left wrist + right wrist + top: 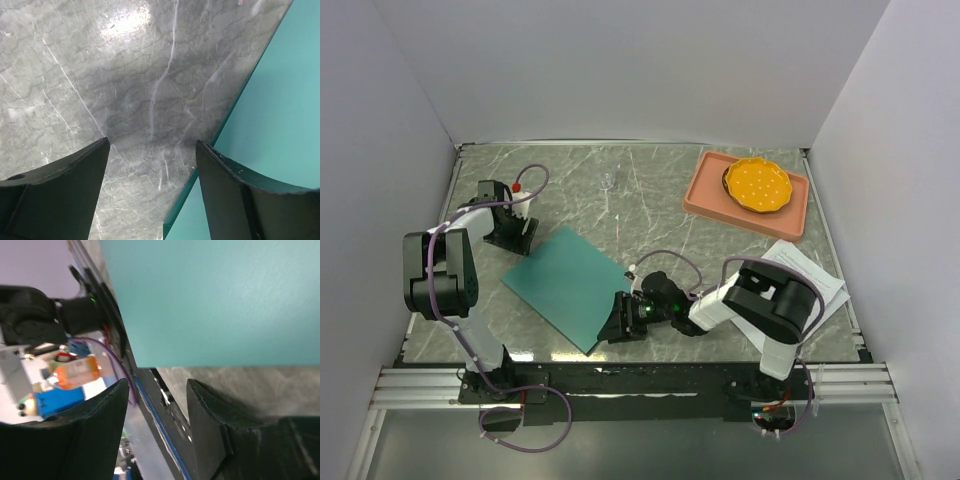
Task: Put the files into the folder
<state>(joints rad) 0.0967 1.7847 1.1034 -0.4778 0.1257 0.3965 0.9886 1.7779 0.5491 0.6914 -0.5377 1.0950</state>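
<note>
Teal-green and thin, the flat document folder (565, 285) lies closed on the grey marble table (620, 200). It is well apart from the white printed paper sheets (817, 277), which sit at the right edge, partly under my right arm.

My right gripper (620, 322) is low at the folder's near-right edge, jaws apart and gripping nothing. I judge it is there to work a finger under the cover. My left gripper (520, 228) is at the opposite far-left corner, also spread wide and empty, probably to steady the folder.

Only the overhead view shows the sheets, along with the salmon-pink rectangular tray (705, 195) and the orange scalloped dish (758, 185) on it.

The left wrist view shows what the overhead cannot: one finger hangs over the folder (280, 100) and the other over bare marble. The right wrist view shows the folder's edge (215, 300) just ahead of my fingertips, not yet between them.
</note>
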